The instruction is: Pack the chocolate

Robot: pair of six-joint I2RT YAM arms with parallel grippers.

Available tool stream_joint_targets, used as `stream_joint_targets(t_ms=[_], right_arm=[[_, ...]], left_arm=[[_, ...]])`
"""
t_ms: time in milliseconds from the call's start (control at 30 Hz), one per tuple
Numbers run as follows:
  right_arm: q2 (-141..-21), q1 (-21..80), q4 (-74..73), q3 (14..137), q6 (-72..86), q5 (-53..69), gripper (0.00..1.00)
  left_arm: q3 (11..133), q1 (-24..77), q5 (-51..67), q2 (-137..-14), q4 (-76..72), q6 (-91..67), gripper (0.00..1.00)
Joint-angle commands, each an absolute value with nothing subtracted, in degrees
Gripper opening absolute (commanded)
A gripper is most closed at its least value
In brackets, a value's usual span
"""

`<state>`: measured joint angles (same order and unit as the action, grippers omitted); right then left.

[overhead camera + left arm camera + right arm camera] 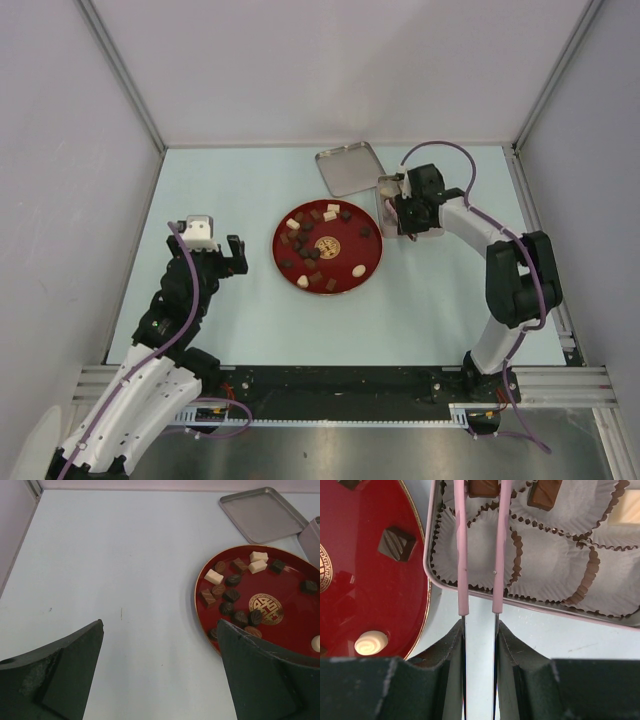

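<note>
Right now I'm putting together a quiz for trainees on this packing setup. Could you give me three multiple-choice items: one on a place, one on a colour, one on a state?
1. Where does the silver lid lie relative to the red plate?
A. beyond it, toward the far wall
B. on top of it
C. at the near edge by the arm bases

2. What colour are the tongs?
A. green
B. pink
C. black

3. How is the left gripper?
A. shut tight
B. shut on the lid
C. open, holding nothing

Answers:
1 A: the top view shows the lid on the plate's far side.
2 B: both thin shafts are pink.
3 C: bare table shows between its spread fingers.
</note>
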<state>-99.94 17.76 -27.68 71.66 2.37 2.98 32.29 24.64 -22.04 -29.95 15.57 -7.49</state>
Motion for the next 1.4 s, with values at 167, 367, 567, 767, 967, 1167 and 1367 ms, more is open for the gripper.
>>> stream_joint_targets(t_ms=[167,367,567,767,967,1167,1367], right_arm=[[-101.07,17.67,-23.73,73.13,3.34,4.04,0.22],[-100.72,17.75,-23.29,73.13,3.43,4.13,0.32],[-100.28,17.84,-23.82,73.13,3.43,3.78,0.37],[-97.48,18.54,-25.22,73.13,3.17,2.55,0.38],[-93.08,21.00,-28.30,73.13,2.81,0.00,0.38],[-89.65,26.01,-32.34,73.13,2.46,-1.84,0.41],[-89.64,34.09,-35.59,73.13,1.06,-4.30,0.43]], left_arm=[[32.08,24.96,-21.80,-29.71,14.59,-6.68,1.00],[32.08,24.96,-21.80,-29.71,14.59,-6.59,1.00],[32.08,24.96,-21.80,-29.53,14.59,-6.59,1.00],[32.08,24.96,-21.71,-29.53,14.59,-6.77,1.00],[32.08,24.96,-21.53,-29.44,14.59,-6.68,1.00],[32.08,24.96,-21.36,-29.36,14.50,-6.68,1.00],[32.08,24.96,-21.18,-29.27,14.41,-6.86,1.00]])
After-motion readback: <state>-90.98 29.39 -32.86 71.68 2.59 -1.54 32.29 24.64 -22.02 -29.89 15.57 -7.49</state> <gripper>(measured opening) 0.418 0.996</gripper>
